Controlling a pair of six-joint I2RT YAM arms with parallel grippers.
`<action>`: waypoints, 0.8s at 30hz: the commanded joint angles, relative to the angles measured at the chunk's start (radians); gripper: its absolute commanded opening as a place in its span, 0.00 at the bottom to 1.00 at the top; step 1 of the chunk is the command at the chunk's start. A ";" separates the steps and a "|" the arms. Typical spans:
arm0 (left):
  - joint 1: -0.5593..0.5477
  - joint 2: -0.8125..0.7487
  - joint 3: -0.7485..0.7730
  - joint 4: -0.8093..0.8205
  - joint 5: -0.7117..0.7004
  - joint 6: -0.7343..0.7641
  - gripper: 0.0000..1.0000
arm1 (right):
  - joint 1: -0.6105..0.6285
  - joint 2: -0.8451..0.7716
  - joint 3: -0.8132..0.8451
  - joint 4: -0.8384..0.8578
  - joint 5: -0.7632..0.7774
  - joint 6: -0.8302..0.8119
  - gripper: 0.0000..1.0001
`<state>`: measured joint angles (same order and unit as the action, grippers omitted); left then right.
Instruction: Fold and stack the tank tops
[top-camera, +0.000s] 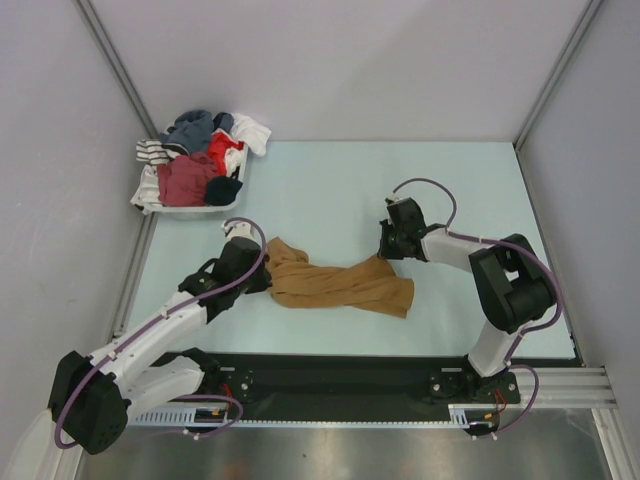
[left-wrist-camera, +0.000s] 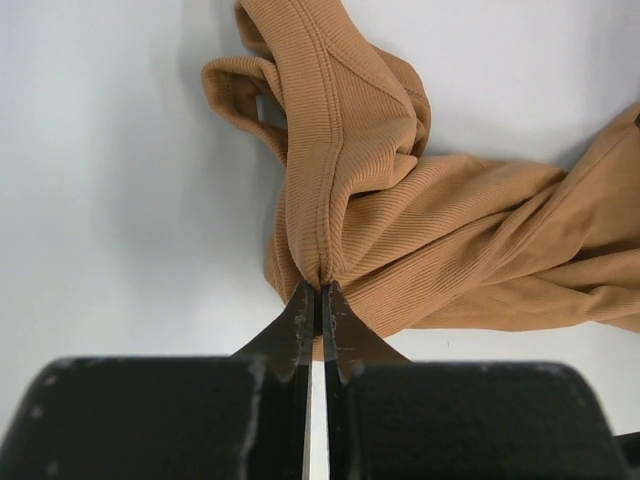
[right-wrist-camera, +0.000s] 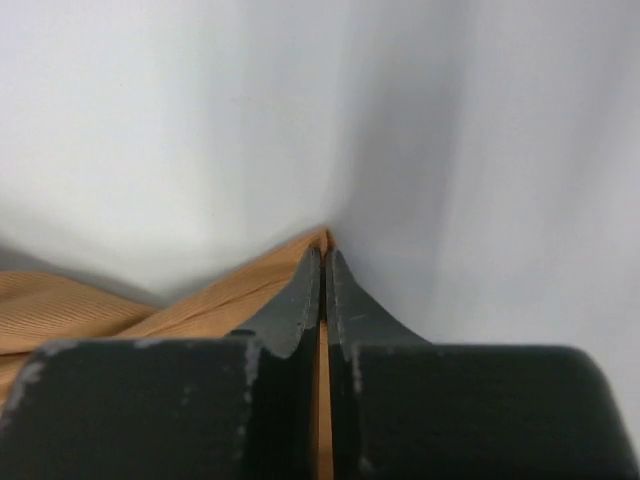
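- Left gripper (left-wrist-camera: 318, 295) fills the bottom of its own cam, jaws pinched shut on a ribbed hem of the tan top (left-wrist-camera: 450, 240), with no gap I can see
- Right gripper (right-wrist-camera: 323, 262) is the same deal, jaws closed on a thin corner of the cloth, and only a sliver of tan pokes past the tips
- From above, the tan top lies mid-table (top-camera: 330, 190), bunched and twisted like a rope, nowhere near flat
- Key bit: its long axis runs roughly 9 to 3 o'clock, with the left gripper at the 9 o'clock end and the right gripper on a corner up around 2 o'clock, so each arm has the end nearest it
- My guess is the next move is pulling apart along that 9 to 3 line to spread it before any fold, though the twist in the middle looks like it may not come out with a straight pull
- Bin (top-camera: 190, 211) sits at the table's 10 o'clock corner, heaped with mixed clothes including a maroon top (top-camera: 183, 180), close to the left arm but well apart from the right
- Nothing looks folded or stacked yet
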<state>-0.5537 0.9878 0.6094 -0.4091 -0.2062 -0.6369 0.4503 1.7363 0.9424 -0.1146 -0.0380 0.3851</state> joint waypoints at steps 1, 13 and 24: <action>0.009 -0.012 0.012 0.018 0.002 -0.004 0.04 | 0.021 0.005 0.059 -0.049 0.079 -0.049 0.00; 0.008 0.123 0.139 0.058 0.054 0.035 0.09 | -0.105 -0.155 -0.048 0.038 0.103 0.006 0.00; 0.011 0.347 0.378 0.012 0.068 0.082 0.10 | -0.105 -0.193 -0.151 0.162 0.095 0.015 0.00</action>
<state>-0.5522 1.3022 0.9268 -0.3847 -0.1490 -0.5907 0.3435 1.5871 0.8074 -0.0299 0.0593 0.3920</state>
